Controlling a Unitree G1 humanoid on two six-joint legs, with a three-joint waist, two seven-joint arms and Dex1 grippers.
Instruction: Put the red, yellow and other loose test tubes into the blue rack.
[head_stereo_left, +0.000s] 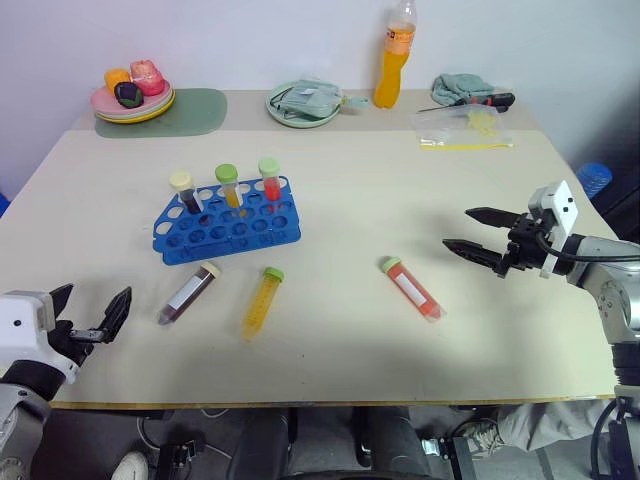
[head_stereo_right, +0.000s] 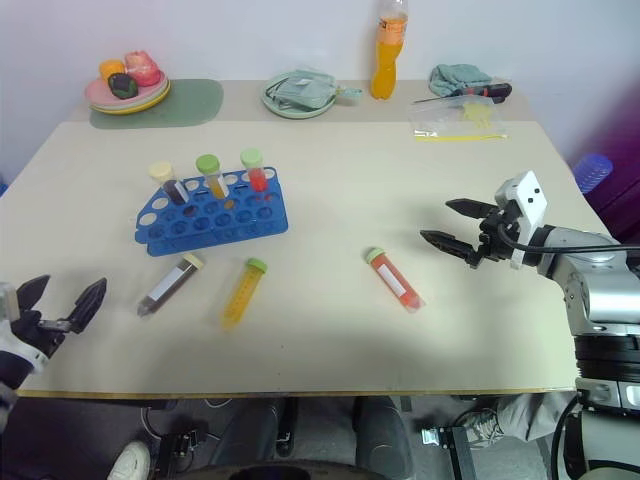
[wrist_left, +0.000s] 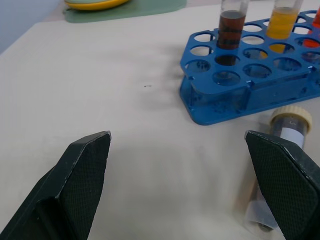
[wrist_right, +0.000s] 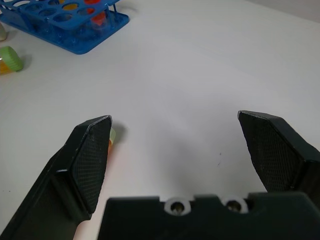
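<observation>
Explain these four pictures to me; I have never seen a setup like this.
A two-armed robot faces a table. Two pictures come from its head camera; two look along each wrist's black fingers. The left gripper and right gripper are both open, holding nothing. A blue rack already holds three capped tubes upright. Three loose tubes lie in front of it: dark one, yellow one, red one. At the back stand an orange drink bottle and plates.
</observation>
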